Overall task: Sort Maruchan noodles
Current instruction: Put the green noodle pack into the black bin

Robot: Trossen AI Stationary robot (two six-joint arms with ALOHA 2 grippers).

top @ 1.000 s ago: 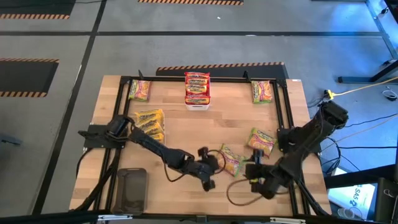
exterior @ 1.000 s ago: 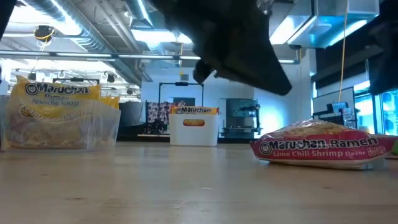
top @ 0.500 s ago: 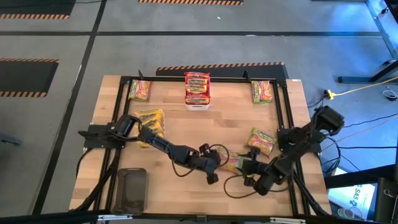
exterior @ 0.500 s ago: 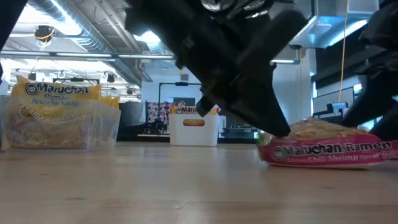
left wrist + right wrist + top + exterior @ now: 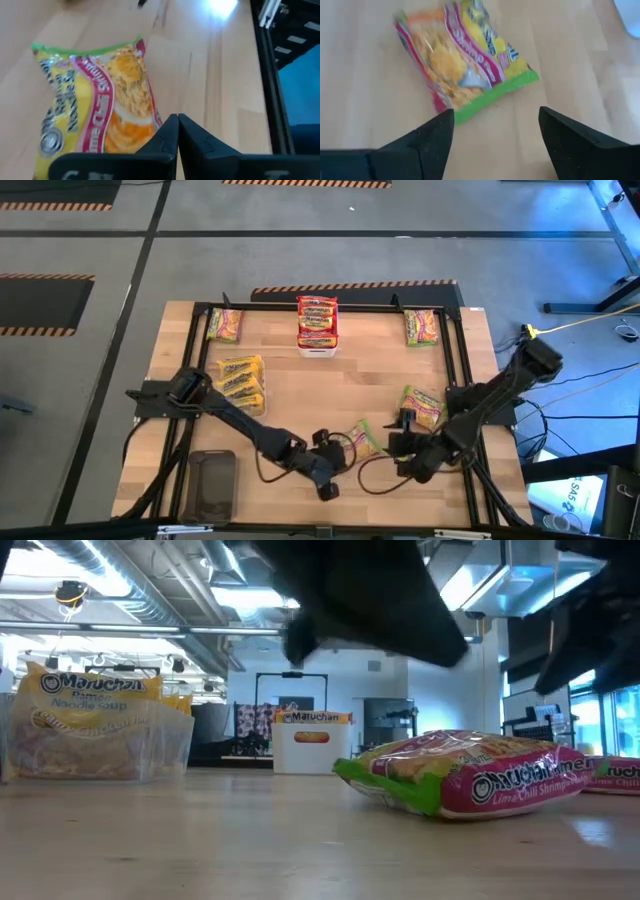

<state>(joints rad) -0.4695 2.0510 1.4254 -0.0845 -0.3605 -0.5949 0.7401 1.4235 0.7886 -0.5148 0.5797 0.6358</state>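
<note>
**Lime-chili packet lies loose between two low pincers**

At the tabletop's [image 5: 300,395] near edge, the left pincer [image 5: 330,470] sits with its fingers pressed together, empty. Just beside its tip lies a green-and-pink Maruchan packet [image 5: 362,438], flat on the wood and gripped by nothing. The right pincer [image 5: 397,448] hovers on its other side, fingers spread wide, empty. A second lime packet [image 5: 421,406] lies near it. Farther back, yellow packets [image 5: 240,380] fill a clear bin; a white bin [image 5: 317,325] holds orange-banded ones.
</note>
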